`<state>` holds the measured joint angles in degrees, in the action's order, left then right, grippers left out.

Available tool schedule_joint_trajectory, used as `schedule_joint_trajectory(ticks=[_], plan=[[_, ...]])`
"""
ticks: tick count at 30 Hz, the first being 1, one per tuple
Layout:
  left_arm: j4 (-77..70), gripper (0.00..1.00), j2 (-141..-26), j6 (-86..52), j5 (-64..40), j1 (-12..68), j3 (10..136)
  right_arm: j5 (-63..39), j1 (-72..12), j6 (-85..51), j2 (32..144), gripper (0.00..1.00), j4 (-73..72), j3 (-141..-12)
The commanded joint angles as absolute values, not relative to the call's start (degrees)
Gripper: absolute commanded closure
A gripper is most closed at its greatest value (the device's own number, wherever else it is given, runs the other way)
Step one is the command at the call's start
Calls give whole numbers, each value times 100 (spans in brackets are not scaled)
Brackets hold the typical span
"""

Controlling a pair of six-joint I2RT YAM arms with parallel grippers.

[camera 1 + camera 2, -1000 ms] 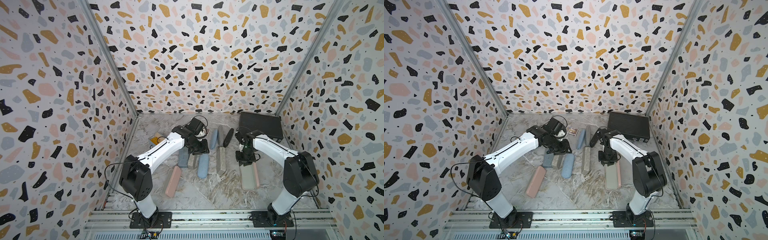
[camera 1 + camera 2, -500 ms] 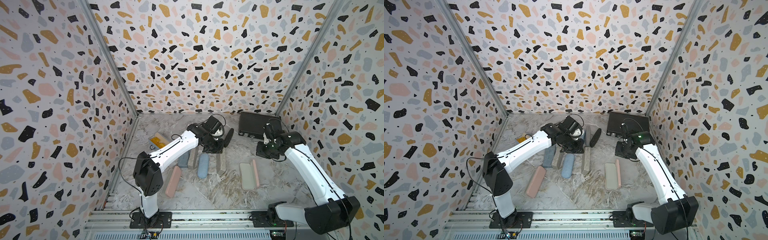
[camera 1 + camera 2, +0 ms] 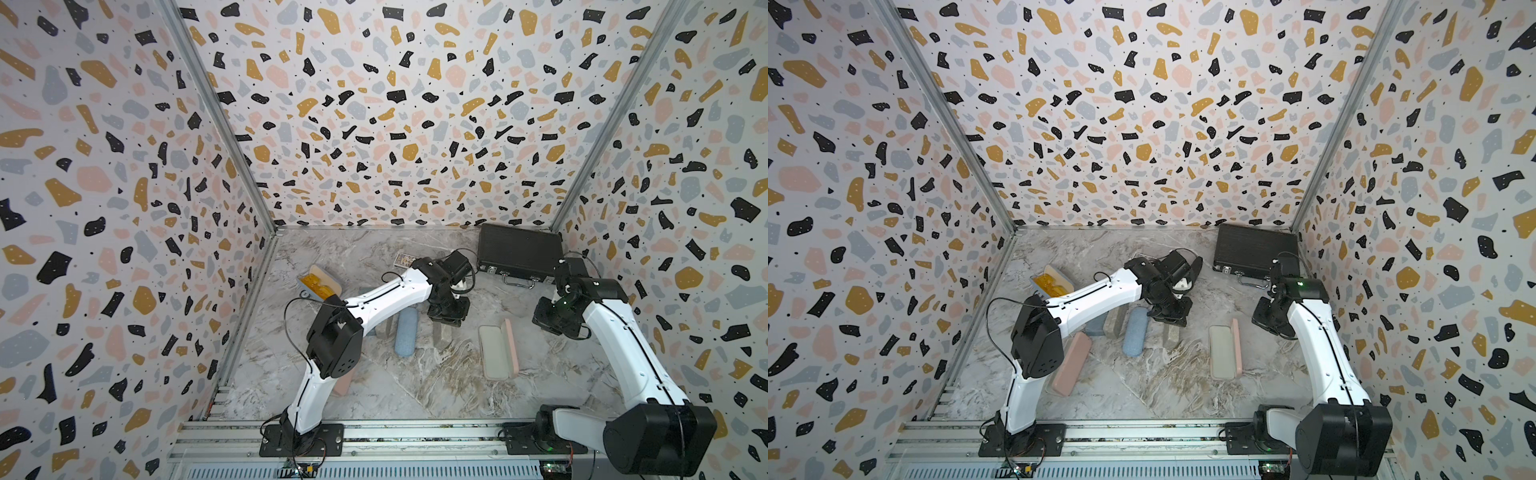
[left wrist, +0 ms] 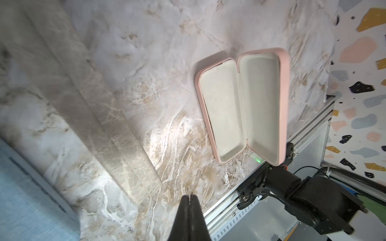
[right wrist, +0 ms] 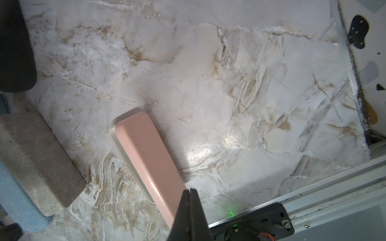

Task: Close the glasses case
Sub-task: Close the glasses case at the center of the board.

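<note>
The glasses case (image 3: 496,351) lies open on the right half of the desk (image 3: 436,390), between the two arms. Its pale inside is turned up, and its pink lid (image 5: 146,158) stands up along the side that faces the right arm. The left fingers (image 4: 183,212) and the right fingers (image 5: 183,210) are both pressed together and hold nothing, and neither touches the case. I think the step in hand is to tip the lid over onto the base. To do it well, the right fingers should probably come low behind the outer face of the lid, near its middle, and push gently toward the base so that the case does not turn or slide. The left fingers could rest against the opposite long side to stop it. There is bare desk around the case: the grey case (image 5: 35,162) is near but apart, the black box (image 3: 517,253) in the far right corner is well apart, and the front edge also leaves room.
</note>
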<state>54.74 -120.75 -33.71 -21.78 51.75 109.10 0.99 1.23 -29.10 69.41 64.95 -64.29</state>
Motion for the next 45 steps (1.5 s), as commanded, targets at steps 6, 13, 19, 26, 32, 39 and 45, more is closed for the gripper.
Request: schedule_joint_trajectory(ticks=[6, 13, 19, 26, 32, 39, 45], plan=[[5737, 100, -12702, -3297, -2125, 5317, 11351, -569, 486, -2804, 6925, 100, 6178, -6032], [5795, 100, -13076, -3254, -2145, 5394, 11496, -1082, 580, -2721, 7074, 100, 6036, -5826], [5897, 100, -13292, -3226, -2057, 5471, 11644, -1268, 580, -2683, 7137, 100, 5956, -5561], [5941, 100, -13576, -3203, -2034, 5602, 11795, -1489, 582, -2620, 7189, 100, 5932, -5417], [5906, 100, -13758, -3218, -2109, 5700, 11930, -1713, 580, -2585, 7232, 100, 5890, -5300], [5708, 100, -13825, -3271, -2336, 5739, 11979, -1861, 580, -2566, 7349, 99, 5919, -5266], [5452, 100, -13850, -3347, -2539, 5757, 11937, -1978, 580, -2549, 7483, 99, 5892, -5238]])
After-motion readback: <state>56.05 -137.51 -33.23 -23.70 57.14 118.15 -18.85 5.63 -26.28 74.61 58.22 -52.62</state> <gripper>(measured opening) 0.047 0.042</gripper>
